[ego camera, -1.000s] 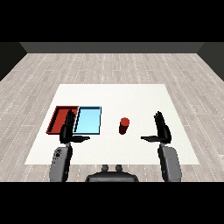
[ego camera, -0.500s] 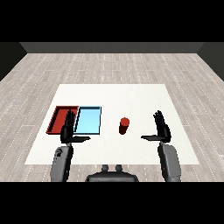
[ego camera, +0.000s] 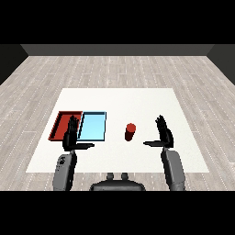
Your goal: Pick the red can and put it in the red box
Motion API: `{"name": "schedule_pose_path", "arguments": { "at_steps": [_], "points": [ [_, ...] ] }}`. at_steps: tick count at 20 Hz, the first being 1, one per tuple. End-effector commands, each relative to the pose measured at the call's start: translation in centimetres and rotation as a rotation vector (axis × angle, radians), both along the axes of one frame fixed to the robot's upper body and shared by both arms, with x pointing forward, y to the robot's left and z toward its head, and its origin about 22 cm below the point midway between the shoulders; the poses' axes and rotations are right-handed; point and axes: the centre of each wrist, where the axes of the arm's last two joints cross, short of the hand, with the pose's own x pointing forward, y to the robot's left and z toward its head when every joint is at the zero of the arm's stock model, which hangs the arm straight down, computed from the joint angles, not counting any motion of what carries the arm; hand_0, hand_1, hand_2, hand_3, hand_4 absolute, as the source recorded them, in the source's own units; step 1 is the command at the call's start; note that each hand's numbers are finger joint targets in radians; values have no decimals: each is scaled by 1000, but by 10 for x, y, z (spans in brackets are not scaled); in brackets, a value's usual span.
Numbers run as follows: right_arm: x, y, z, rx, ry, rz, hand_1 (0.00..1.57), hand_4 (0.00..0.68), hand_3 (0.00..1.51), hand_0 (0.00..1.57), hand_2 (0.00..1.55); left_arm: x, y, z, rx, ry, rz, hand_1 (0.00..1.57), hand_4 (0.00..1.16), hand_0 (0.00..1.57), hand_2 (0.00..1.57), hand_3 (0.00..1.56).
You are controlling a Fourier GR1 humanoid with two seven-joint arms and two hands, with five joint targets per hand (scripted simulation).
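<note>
The red can (ego camera: 131,132) stood upright at ten o'clock from the right hand (ego camera: 164,136), apart from its straight, open fingers (ego camera: 160,123). The left hand (ego camera: 70,137) was open too. The red tray (ego camera: 63,125) and light blue tray (ego camera: 93,126) held nothing.

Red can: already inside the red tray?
No, the red can stands upright on the white table, to the right of the light blue tray, while the red tray lies further left.

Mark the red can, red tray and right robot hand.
red can (ego camera: 130,133), head view, middle of its side.
red tray (ego camera: 61,124), head view, bare floor near its left wall.
right robot hand (ego camera: 164,135), head view, on the palm; fingers straight, holding nothing.
</note>
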Motion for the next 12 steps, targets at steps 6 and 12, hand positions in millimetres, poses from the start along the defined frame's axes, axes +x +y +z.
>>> {"name": "schedule_pose_path", "arguments": {
  "at_steps": [6, 12],
  "points": [
    [12, 31, -12, 32, 80, 36, 0, 0, 0, 0, 0, -1, 4, 11, -37, -14, -9, 0, 0, 0, 0, 0],
    [27, 53, -22, 72, 91, 48, 0, 0, 0, 0, 0, -5, -6, 7, -7, 1, 0, 0, 0, 0, 0, 0]
  ]
}}
